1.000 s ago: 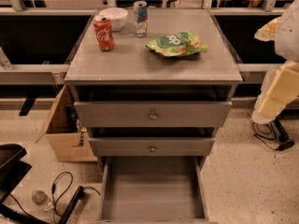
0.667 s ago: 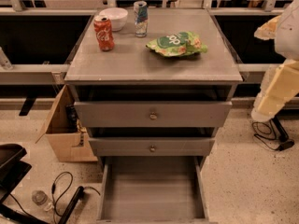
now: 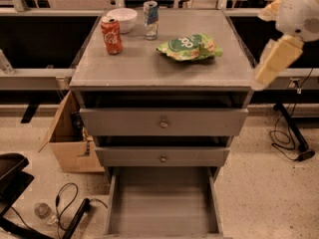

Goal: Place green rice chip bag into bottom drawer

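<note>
The green rice chip bag [image 3: 189, 46] lies flat on the cabinet top [image 3: 149, 68], right of centre. The bottom drawer [image 3: 164, 203] is pulled out at the foot of the cabinet, its plain grey inside bare. The two upper drawers with round knobs [image 3: 163, 124] are almost shut. Only my arm's white wrist and open cream gripper [image 3: 276, 59] show, at the upper right, beside the cabinet's right edge and to the right of the bag. My gripper is in view.
A red soda can [image 3: 111, 35], a white bowl [image 3: 122, 19] and a silver can [image 3: 150, 19] stand at the back left of the top. A cardboard box [image 3: 70, 138] sits left of the cabinet. Cables [image 3: 67, 203] and a bottle [image 3: 42, 210] lie on the floor.
My cream gripper has moved up and to the left, closer to the cabinet's right edge. The bag, cans and drawers have not moved.
</note>
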Tool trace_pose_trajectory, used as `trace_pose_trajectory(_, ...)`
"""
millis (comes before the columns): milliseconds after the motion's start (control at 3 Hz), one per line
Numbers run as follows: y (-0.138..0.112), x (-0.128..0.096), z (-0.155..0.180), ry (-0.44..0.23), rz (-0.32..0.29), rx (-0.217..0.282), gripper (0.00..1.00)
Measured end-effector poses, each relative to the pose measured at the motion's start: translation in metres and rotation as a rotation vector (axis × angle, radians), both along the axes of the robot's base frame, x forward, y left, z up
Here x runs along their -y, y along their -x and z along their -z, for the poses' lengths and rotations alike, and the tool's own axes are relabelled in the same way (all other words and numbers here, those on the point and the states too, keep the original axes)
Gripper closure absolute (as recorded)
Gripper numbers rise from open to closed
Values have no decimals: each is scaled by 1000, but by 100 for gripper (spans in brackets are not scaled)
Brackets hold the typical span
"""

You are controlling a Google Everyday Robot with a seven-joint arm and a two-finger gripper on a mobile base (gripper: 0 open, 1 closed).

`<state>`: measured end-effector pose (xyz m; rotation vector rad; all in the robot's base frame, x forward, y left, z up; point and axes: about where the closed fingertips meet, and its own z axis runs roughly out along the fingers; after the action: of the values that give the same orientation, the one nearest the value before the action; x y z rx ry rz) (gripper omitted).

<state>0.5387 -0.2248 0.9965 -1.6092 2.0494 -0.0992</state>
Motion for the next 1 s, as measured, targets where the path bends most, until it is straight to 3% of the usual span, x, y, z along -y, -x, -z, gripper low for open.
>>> trace_pose_trajectory(333,-73,-8,9,-86,10,13,0)
trace_pose_trajectory(667,-130,-20,28,-175,28,26,0)
trace_pose_trajectory(1000,-141,-19,34,-187,32,28,0)
